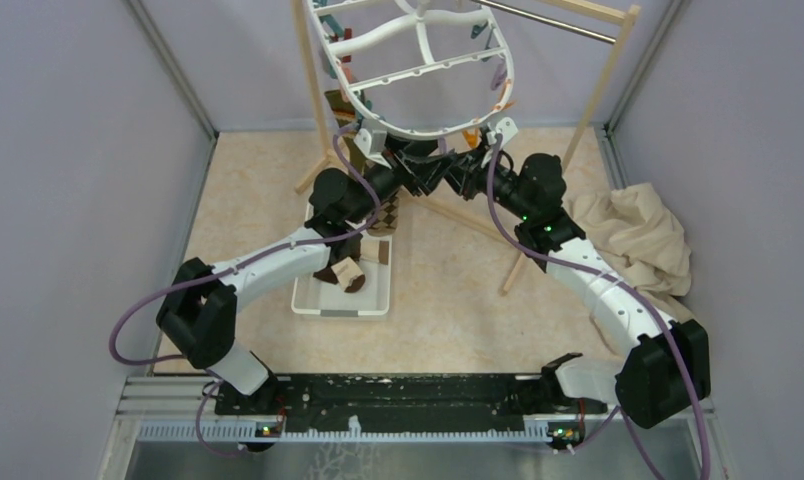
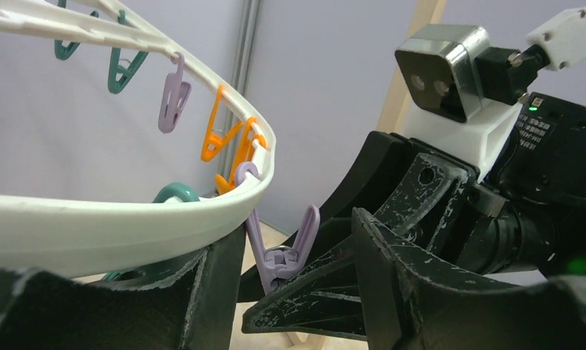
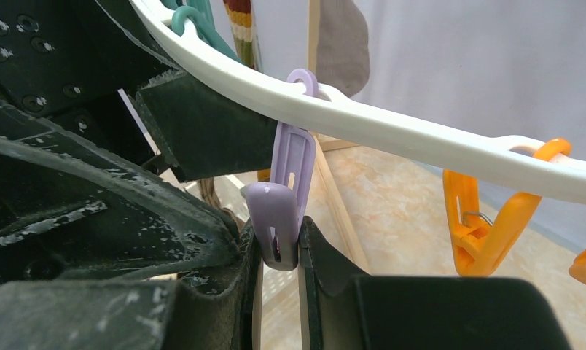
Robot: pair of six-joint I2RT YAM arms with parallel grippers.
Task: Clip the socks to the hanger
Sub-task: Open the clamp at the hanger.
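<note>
I read right pincer pinched on the purple peg under the hanger rim, left pincer under that rim too, spread wide, empty.

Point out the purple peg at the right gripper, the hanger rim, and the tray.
purple peg [image 3: 273, 219], right wrist view, on its lower body.
hanger [image 3: 392, 127], right wrist view, on the white rim.
tray [image 1: 328, 313], top external view, on its near rim.

White links, black joints, purple cables (claw fingers scuffed black)
</note>
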